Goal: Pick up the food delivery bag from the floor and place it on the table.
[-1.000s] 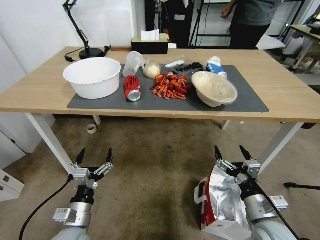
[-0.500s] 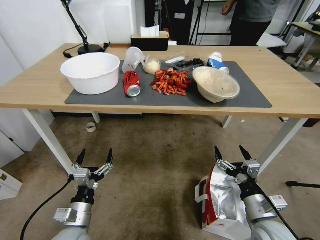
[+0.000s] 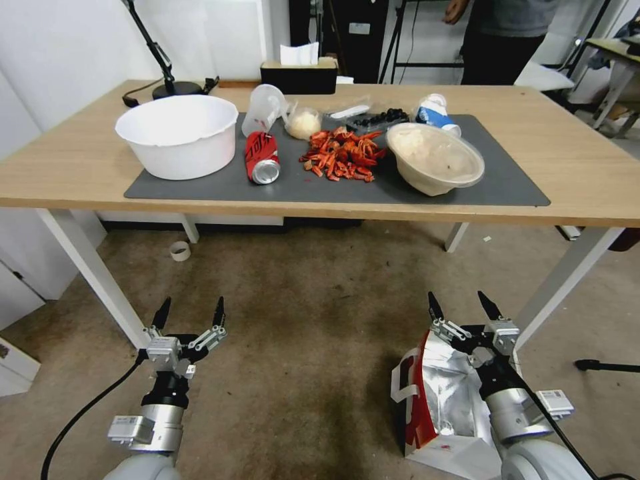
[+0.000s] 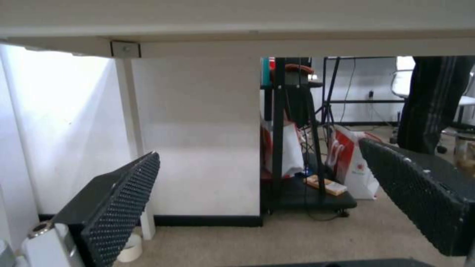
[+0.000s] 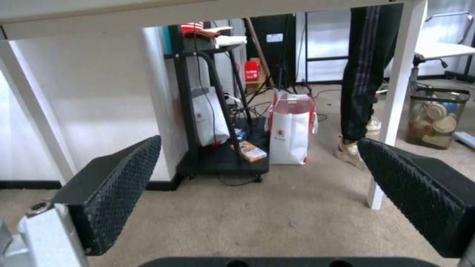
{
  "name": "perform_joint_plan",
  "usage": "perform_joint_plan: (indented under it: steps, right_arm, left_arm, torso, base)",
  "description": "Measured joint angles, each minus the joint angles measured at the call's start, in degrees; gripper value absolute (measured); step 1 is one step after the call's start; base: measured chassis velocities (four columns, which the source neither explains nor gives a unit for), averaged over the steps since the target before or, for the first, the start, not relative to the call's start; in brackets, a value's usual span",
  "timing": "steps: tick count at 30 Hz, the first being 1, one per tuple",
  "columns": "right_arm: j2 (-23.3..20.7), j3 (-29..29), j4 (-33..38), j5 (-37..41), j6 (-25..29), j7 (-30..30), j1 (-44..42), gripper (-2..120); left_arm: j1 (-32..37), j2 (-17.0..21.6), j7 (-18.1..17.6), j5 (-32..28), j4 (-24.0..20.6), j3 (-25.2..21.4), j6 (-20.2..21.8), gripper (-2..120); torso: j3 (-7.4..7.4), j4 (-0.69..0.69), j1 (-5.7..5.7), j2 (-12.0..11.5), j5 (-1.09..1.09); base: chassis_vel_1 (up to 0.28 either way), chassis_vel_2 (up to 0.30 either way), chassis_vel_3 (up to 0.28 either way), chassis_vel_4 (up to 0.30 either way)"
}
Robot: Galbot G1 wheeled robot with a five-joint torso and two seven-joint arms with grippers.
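On the floor (image 3: 313,313) beside the table (image 3: 587,167), the food delivery bag (image 3: 443,400) stands under the right gripper (image 3: 465,319), whose jaws are apart like the idle left gripper (image 3: 189,320)'s, so a careless grab risks crumpling its thin foil mouth.

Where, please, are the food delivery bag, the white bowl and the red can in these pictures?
food delivery bag (image 3: 445,393): head view, on its silver foil lining.
white bowl (image 3: 179,148): head view, on its outer front wall.
red can (image 3: 260,159): head view, on its red side, lying on the mat.
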Motion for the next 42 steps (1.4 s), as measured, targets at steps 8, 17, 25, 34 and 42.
perform_joint_plan:
  steps: [8,17,25,34,42]
  right_arm:
    - [-0.3,0.0,0.0,0.0,0.0,0.0,0.0,100]
    - [-0.4,-0.3,0.0,0.0,0.0,0.0,-0.1,100]
    - [-0.5,-0.4,-0.1,0.0,0.1,0.0,0.0,100]
    - [-0.5,-0.4,-0.2,0.0,0.1,0.0,0.1,100]
    - [-0.6,-0.4,-0.4,0.0,0.1,-0.1,0.1,100]
  left_arm:
    - [-0.1,-0.3,0.0,0.4,0.1,0.0,-0.2,100]
    - [-0.1,-0.2,-0.1,0.4,0.1,0.0,-0.2,100]
    - [-0.1,0.0,-0.1,0.4,-0.1,-0.1,-0.1,100]
    - [-0.1,0.0,-0.1,0.4,-0.1,-0.1,0.0,100]
    - [0.1,-0.1,-0.1,0.5,-0.1,-0.2,0.1,100]
  torso:
    - [-1.3,0.0,-0.66,-2.0,0.0]
    - [-2.71,0.0,-1.29,-4.0,0.0]
    - [-3.93,0.0,-1.87,-5.8,0.0]
    - [-5.37,0.0,-2.42,-7.8,0.0]
    - [-6.58,0.0,-2.82,-9.4,0.0]
  base:
    - [0.0,0.0,0.0,0.0]
    - [0.0,0.0,0.0,0.0]
    - [0.0,0.0,0.0,0.0]
    - [0.0,0.0,0.0,0.0]
    - [0.0,0.0,0.0,0.0]
